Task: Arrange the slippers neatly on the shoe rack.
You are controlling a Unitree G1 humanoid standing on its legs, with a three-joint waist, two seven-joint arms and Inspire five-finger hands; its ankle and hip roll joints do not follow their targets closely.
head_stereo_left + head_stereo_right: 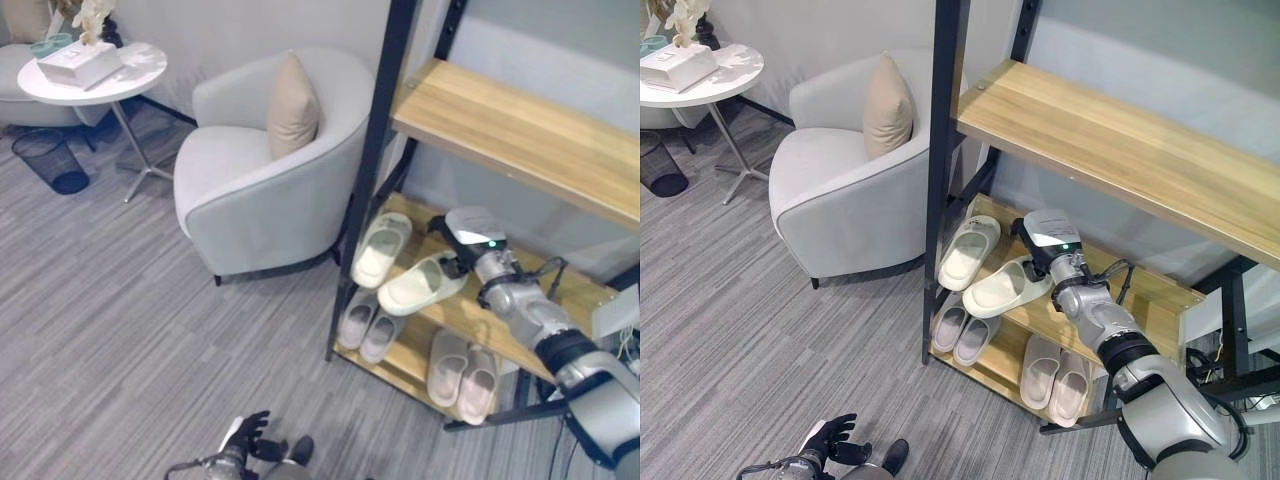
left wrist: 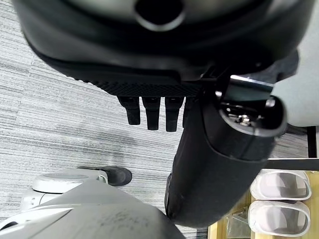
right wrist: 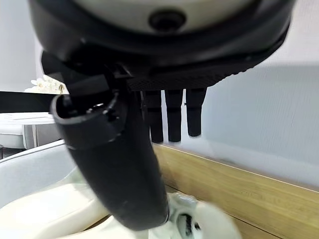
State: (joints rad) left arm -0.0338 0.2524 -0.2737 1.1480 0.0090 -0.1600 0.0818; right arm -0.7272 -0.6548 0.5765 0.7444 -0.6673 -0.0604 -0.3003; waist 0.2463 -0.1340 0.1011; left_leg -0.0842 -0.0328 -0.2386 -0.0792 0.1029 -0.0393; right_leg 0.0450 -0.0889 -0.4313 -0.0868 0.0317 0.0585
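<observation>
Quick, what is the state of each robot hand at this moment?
Left robot hand: open, fingers relaxed, holding nothing, low above the carpet.
Right robot hand: at the cream slipper on the middle shelf; grip cannot be told.

Even, soft indoor light; faint shadows under armchair [image 1: 265, 180]. Wrist views blurred close-up; head views sharp.
</observation>
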